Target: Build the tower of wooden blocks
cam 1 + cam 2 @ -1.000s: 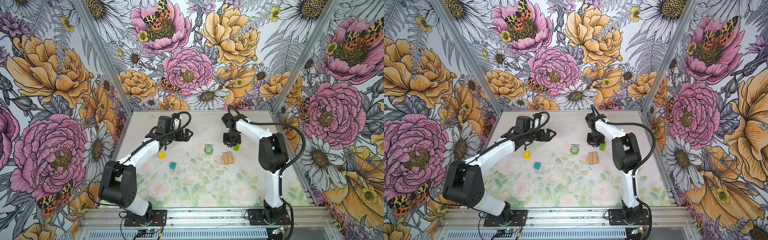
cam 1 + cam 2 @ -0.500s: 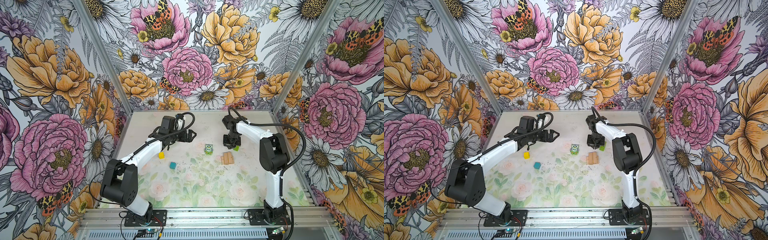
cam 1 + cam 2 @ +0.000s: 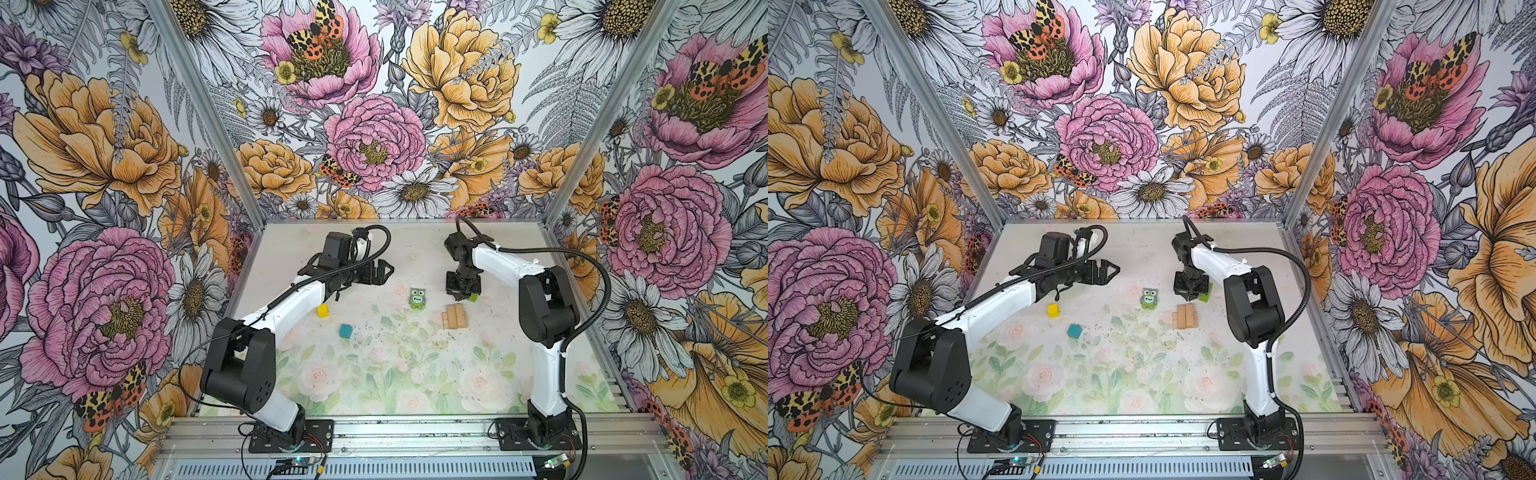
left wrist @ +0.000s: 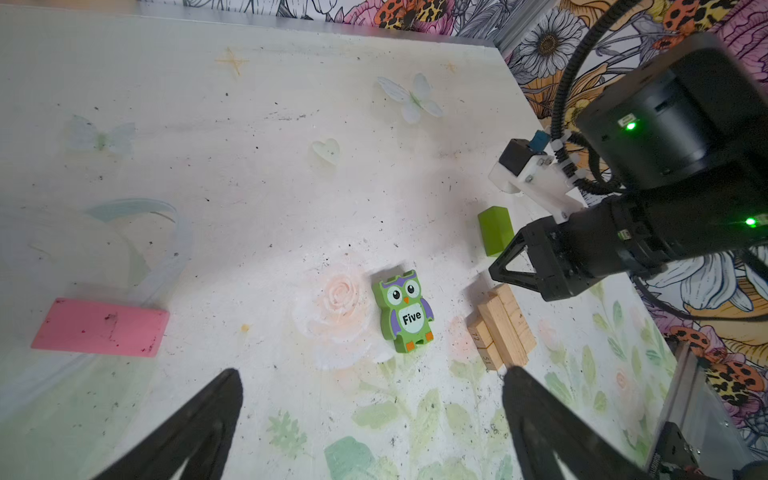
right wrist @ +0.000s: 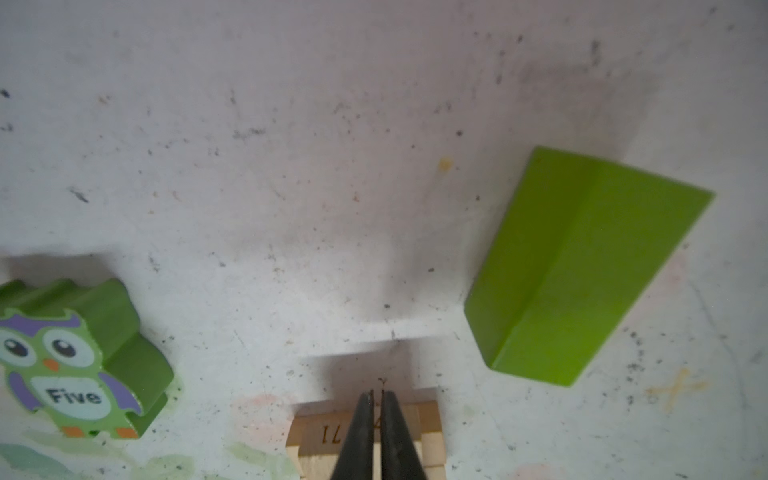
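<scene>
Reading "Five", the owl block point(image 4: 405, 316) lies near numbered tan bars point(image 4: 500, 328); right gripper point(image 5: 376, 399) pinched together empty, left gripper point(image 4: 370, 371) spread wide

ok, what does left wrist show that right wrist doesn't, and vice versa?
Left wrist only: pink bar lying flat, the right arm seen from outside, and the left jaws wide apart and empty. Right wrist only: a close look at the right jaws, shut on nothing, their tips in front of the tan bars. Both: owl, green bar, tan bars.
</scene>
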You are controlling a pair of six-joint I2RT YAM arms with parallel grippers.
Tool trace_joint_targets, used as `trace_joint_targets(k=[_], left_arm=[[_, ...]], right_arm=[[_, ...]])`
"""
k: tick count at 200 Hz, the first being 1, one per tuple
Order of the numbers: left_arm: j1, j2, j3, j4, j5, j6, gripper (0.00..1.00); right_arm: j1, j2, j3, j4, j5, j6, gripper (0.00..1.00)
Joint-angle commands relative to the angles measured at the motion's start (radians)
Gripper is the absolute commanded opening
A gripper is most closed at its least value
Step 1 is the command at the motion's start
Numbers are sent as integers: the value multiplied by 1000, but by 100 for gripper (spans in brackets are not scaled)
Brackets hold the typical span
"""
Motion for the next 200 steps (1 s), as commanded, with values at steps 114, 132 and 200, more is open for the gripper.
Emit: trace_joint_targets(k=[114,132,200], left_arm=[[3,24,41,17,26,-7,99],[3,24,40,16,30,-6,99],[6,17,38,13,33,-3,99]], right_arm=[[8,-3,-8,18,-19,-9,8],[9,-3,-11,18,-22,-10,8],[13,-14,-34,19,-22,-7,7]])
